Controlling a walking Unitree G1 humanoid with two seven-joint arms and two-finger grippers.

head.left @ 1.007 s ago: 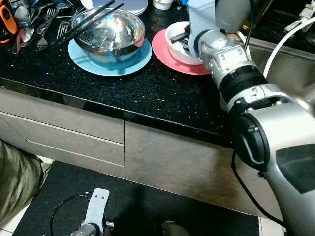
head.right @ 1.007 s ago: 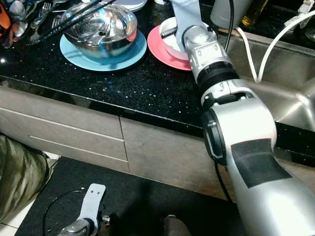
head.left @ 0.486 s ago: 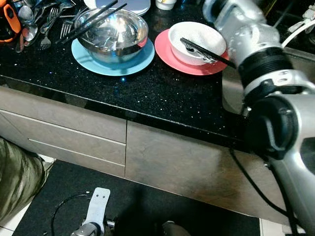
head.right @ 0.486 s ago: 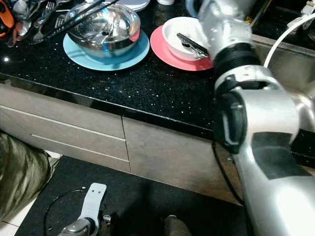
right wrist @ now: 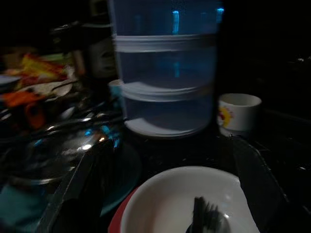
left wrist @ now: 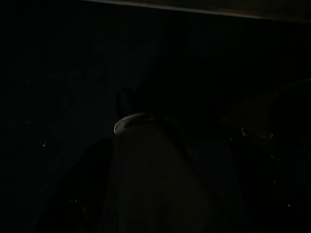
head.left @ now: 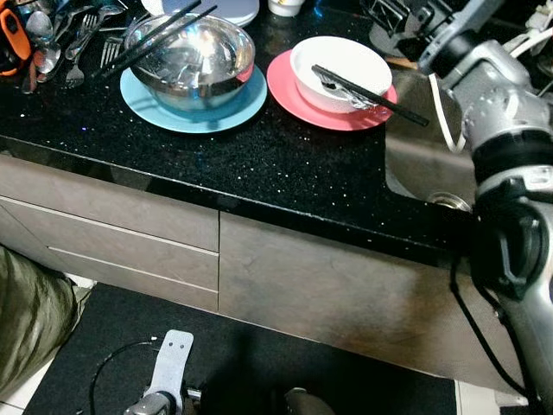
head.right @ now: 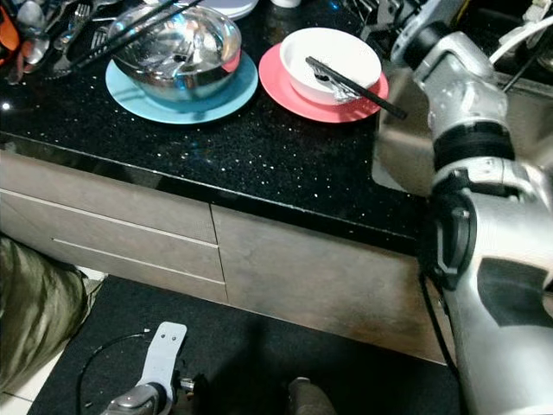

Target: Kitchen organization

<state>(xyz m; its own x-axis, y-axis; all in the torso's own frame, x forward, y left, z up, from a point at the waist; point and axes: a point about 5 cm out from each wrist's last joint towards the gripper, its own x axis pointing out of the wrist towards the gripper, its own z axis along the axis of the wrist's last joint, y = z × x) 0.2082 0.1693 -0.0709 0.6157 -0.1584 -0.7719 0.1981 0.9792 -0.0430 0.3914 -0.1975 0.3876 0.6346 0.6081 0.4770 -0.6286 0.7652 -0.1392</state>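
At upper right of the frame the right gripper (head.left: 393, 13) is held above the white bowl (head.left: 341, 60) on the pink plate (head.left: 298, 95), finger spread indeterminable; chopsticks (head.left: 367, 84) should be pinched mid-length before lifting.

The robot's right arm (head.left: 505, 147) reaches up and forward, silver forearm bent at the elbow. Its right gripper (right wrist: 165, 184) shows two black fingers (right wrist: 73, 194) spread apart, holding nothing. The left gripper (head.left: 168, 372) hangs low and idle.
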